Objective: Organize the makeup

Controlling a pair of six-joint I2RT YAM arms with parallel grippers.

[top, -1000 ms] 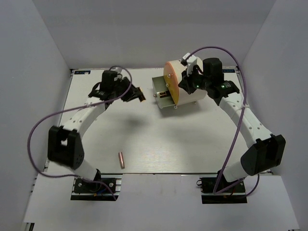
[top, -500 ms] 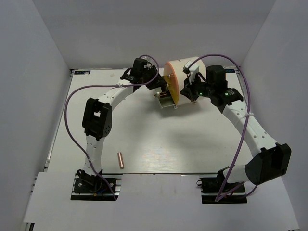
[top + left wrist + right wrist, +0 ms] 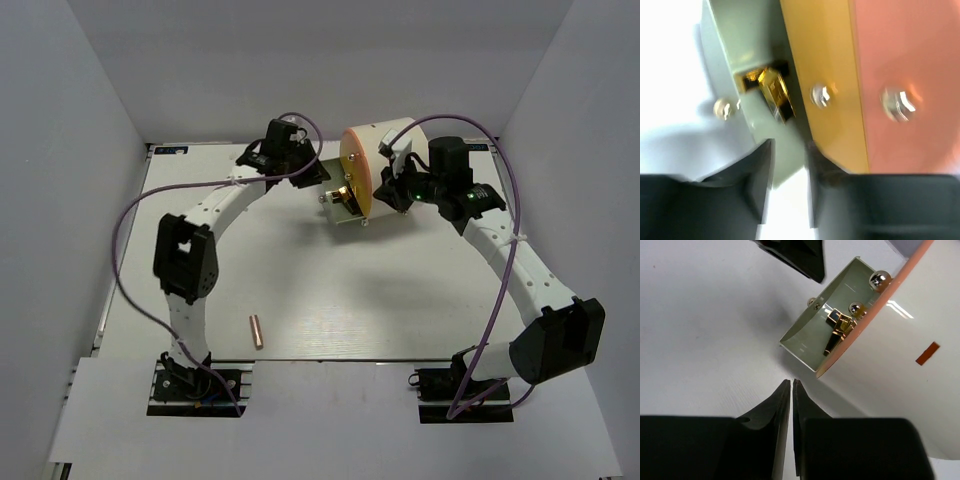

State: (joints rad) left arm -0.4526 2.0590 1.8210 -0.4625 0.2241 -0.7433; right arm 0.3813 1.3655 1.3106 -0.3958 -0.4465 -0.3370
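Swung inward since before, the left arm (image 3: pixel 215 205) is drawing back from the drawer (image 3: pixel 805 337), left claw (image 3: pixel 789 147) standing slightly parted, empty. Right claw (image 3: pixel 791 382) is hovering almost closed, empty. Gold lipstick (image 3: pixel 837 332) is lying inside the drawer; pink tube (image 3: pixel 256 331) is lying on the tabletop (image 3: pixel 350 290).

table (image 3: pixel 300 270): white | holds: cream cylinder (image 3: pixel 378 134); pink lipstick tube (image 3: pixel 256 331)
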